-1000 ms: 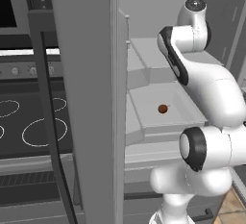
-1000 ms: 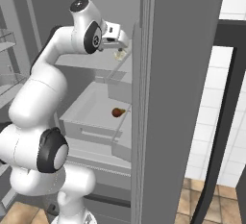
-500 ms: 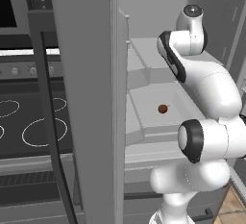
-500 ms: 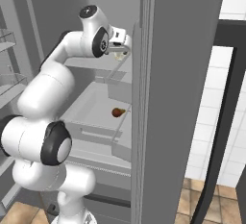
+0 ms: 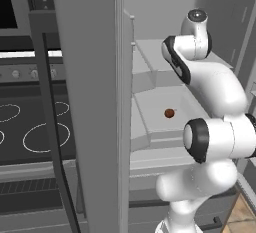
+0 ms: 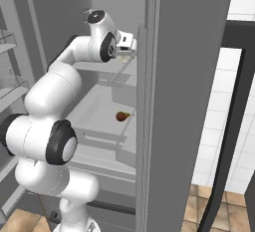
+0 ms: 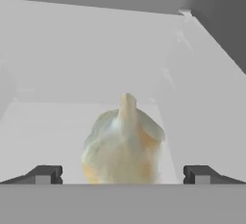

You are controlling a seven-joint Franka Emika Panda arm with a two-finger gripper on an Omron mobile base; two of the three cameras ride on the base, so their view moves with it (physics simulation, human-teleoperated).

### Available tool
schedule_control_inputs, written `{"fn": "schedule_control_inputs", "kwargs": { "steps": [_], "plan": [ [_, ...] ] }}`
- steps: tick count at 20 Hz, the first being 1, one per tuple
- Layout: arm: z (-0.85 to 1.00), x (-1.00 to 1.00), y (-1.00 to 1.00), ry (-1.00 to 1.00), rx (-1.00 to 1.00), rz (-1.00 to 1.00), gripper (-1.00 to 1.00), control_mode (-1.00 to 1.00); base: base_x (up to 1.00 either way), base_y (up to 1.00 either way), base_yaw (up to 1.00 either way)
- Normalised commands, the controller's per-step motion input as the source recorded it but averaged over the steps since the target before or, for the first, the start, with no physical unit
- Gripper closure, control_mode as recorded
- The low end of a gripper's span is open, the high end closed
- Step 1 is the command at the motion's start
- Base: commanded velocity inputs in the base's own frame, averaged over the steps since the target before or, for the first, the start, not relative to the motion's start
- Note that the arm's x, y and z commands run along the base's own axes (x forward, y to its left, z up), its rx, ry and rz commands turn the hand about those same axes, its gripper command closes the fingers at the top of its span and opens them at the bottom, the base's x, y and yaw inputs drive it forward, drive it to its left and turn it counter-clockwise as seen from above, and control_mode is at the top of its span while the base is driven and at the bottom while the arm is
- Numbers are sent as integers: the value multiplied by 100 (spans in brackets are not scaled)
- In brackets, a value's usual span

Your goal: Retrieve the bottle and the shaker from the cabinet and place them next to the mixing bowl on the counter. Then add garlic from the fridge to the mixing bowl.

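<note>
Inside the tall grey metal fridge (image 5: 87, 102), as the left base view shows it, the white arm reaches up and back over the pale grey-white shelves, its hand hidden behind its own upper joints. On the wide pale drawer tray (image 5: 150, 122) below sits a small round reddish-brown object (image 5: 169, 113), well apart from the arm's upper end. To the left of the fridge's open door stands the black stovetop with white rings (image 5: 30, 132).

From the right base view, the gripper (image 6: 126, 57) sits at the end of the arm near the fridge's right inner wall, level with an upper shelf. A pale cream garlic bulb (image 6: 123, 59) shows just under the hand's white block, partly hidden by it. The same reddish-brown object (image 6: 122, 116) lies on the lower tray, well below the gripper. White wall tiles (image 6: 221, 101) show beyond the fridge's right side.

Along the hand view, the garlic bulb (image 7: 124, 143), cream with yellow-orange tinges and a pointed top, stands upright on the pale shelf (image 7: 43, 131), close to the right wall. The two dark fingertips (image 7: 44, 174) stand wide apart, one on each side of the bulb, with clear gaps between them and it; nothing is gripped.
</note>
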Motion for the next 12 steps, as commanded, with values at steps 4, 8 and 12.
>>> {"fn": "schedule_control_inputs", "kwargs": {
  "steps": [4,8,12],
  "plan": [
    [-15,28,0,0,0,0,-100,-100,0,0,0],
    [-1,18,0,-1,1,0,-100,-100,0,0,0],
    [0,6,0,0,0,0,-100,-100,0,0,0]
  ]
}}
